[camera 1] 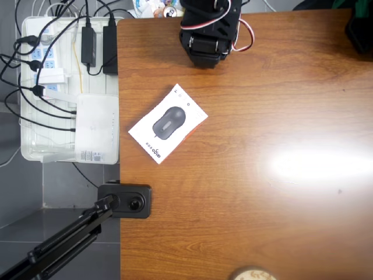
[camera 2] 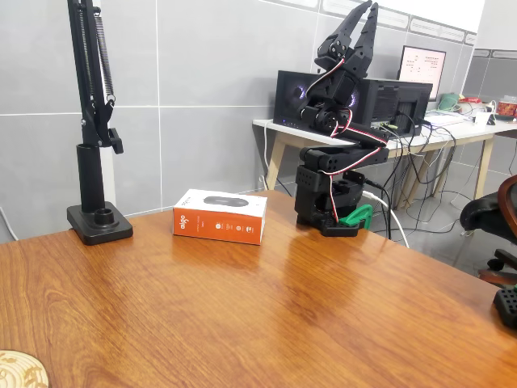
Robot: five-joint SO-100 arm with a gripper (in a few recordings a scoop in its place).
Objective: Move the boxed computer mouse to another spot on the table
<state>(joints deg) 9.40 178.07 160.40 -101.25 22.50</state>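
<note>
A: Where's the boxed computer mouse (camera 1: pixel 168 123) lying?

B: Flat on the table (camera 1: pixel 262 221), near its left edge in the overhead view, turned at a slant so its corners point up and down the picture. In the fixed view the boxed computer mouse (camera 2: pixel 220 216) shows its orange-red side toward the camera, with the mouse picture on top.

A: And the gripper?

B: The gripper (camera 2: pixel 361 18) is raised high above the arm's base, pointing upward, well apart from the carton and touching nothing. Its 2 fingers stand slightly parted, with nothing between them.

A: So how does the carton sit relative to it?

B: In the fixed view the carton lies to the left of the arm's base (camera 2: pixel 327 202), down on the tabletop, far below the fingertips. A black lamp stand (camera 2: pixel 98 222) is on the carton's other side, near the table edge.
</note>
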